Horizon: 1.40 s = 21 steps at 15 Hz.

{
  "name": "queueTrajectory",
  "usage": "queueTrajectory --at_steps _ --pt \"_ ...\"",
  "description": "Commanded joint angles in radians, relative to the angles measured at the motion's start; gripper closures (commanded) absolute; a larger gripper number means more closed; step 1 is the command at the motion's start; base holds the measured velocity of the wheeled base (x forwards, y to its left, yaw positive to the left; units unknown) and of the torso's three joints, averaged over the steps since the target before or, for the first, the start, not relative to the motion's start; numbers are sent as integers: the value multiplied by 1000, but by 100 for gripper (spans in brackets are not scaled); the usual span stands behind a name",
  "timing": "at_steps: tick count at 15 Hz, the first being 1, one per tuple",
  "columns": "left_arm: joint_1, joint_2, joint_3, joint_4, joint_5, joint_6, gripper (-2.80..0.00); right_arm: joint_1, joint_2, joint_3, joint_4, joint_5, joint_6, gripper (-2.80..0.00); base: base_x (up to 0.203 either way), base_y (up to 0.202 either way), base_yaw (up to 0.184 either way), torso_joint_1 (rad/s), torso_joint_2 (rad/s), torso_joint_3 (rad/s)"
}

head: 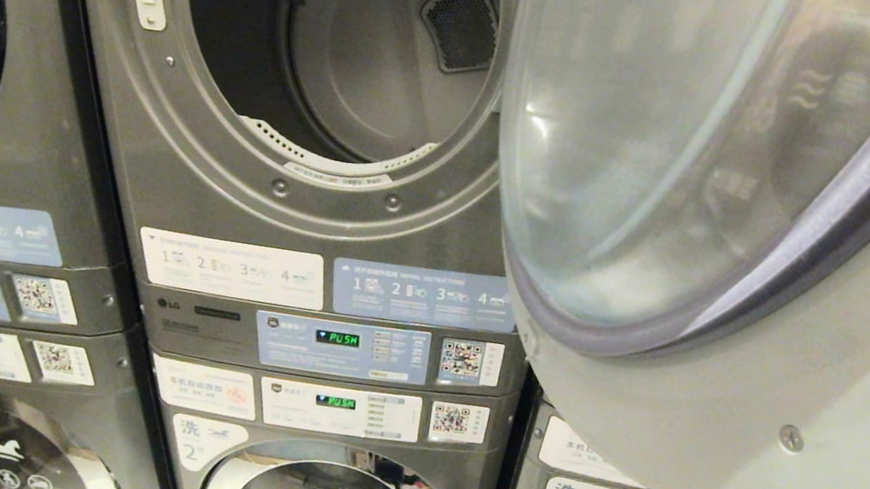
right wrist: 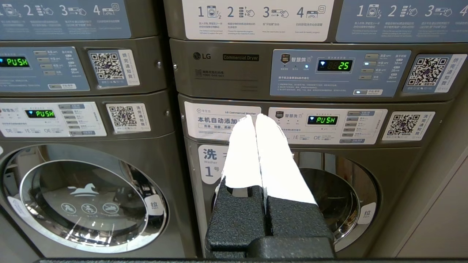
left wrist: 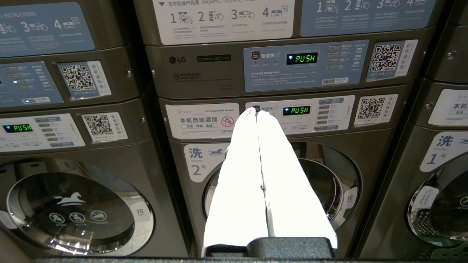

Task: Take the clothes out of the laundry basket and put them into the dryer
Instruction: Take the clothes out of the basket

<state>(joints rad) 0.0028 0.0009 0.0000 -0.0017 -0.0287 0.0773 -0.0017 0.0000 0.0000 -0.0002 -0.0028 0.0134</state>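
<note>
Here, notes by item:

Dryer (head: 326,47): upper machine of the middle stack, its drum seen only in the head view; drum dark and bare, no clothes visible inside.
Dryer door (head: 715,217): swung wide on its right side, glass bowl filling the right of the head view.
Dryer panel (head: 340,346): display reads PUSH; the left wrist view shows the same panel (left wrist: 299,65) with the words "Commercial Dryer".
Washer no. 2 (left wrist: 278,182): below that dryer, door closed; only its panel and the upper part of its door show in the head view.
Washer no. 1 (right wrist: 329,197): right-hand stack, door closed; the dryer display above it (right wrist: 334,65) reads 25, which only the right wrist view shows.
Left gripper (left wrist: 256,114): white fingers pressed together, holding nothing, pointing at the no. 2 washer's panel; not in the head view.
Right gripper (right wrist: 255,118): fingers pressed together, nothing between them, pointing at the no. 1 washer's panel; not in the head view.
Laundry basket (left wrist: 451,252): possibly the green mesh edge at one corner of the left wrist view; cannot tell for sure.
Clothes: not seen in any view.
</note>
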Motion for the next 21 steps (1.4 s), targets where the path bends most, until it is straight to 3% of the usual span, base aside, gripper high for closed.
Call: queueTrajectory --at_steps 1,21 --pt "-1 -1 2 0 2 0 0 0 0 0 0 0 0 0 0 0 0 0 0 0" --pt "0 -1 2 0 1 4 0 0 0 0 0 0 0 0 0 -10 0 0 0 0"
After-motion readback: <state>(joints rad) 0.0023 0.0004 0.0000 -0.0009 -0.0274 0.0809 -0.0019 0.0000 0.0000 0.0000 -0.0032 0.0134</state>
